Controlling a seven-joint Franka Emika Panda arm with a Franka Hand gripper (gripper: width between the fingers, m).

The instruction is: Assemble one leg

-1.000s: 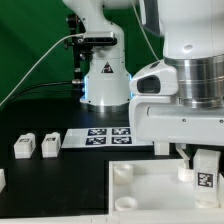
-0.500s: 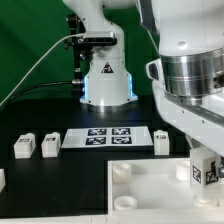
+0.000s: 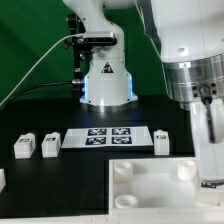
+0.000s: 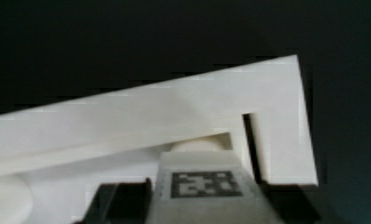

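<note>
White and small, the leg [image 4: 201, 172] is pinched tight in the gripper [image 4: 196, 203], which has turned and slid right since a moment ago, and the leg now stands in the socket at the near right corner of the big white panel [image 3: 150, 182], probably being screwed in.

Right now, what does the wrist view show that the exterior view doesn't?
Only the wrist view: the leg with its tag in full view, apparently clamped between the gripper fingers, with the panel behind it.

Only the exterior view: spare legs lying on either side of the marker board, and the arm's base at the back.

Both: the panel and the gripper, though the gripper is blurred in the exterior view and the held leg shows only partly there.
</note>
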